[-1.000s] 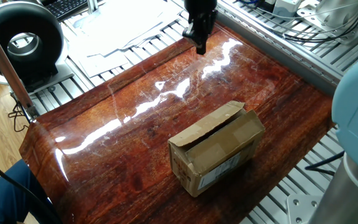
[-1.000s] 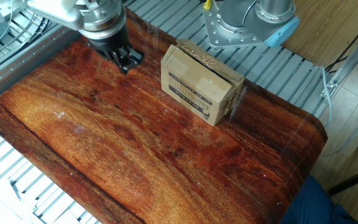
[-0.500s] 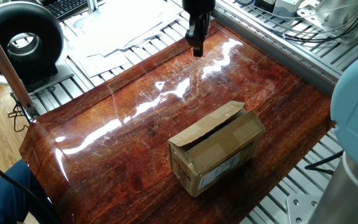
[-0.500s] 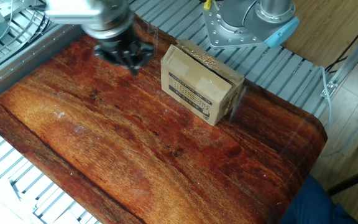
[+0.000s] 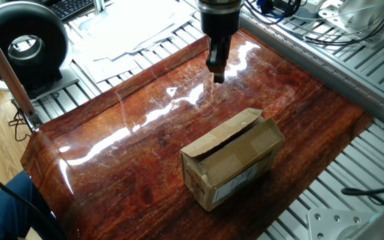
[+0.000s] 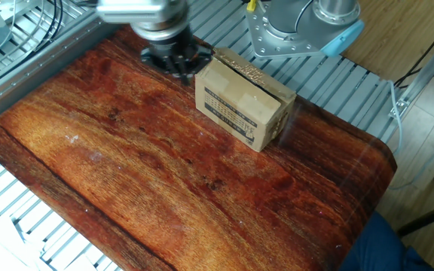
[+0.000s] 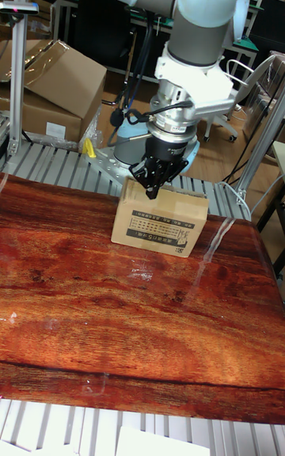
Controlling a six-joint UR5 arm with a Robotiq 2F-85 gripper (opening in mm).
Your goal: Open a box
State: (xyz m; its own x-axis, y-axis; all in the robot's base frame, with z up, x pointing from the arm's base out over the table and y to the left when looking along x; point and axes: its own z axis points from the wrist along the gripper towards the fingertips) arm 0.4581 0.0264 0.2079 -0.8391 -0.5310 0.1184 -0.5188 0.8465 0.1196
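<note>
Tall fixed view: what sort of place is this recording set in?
Most likely a robotics lab or workshop. A robot arm works over a wood-grain table set on aluminium framing, with cardboard cartons stacked behind and a small box on the table.

Table surface: the glossy red-brown wooden tabletop (image 5: 125, 153) is bare around the carton on all sides.
Obstacle: the small brown cardboard box (image 5: 235, 163), one top flap partly raised.
Overhead: the black two-finger gripper (image 5: 217, 70) hangs near the box, apart from it.
</note>
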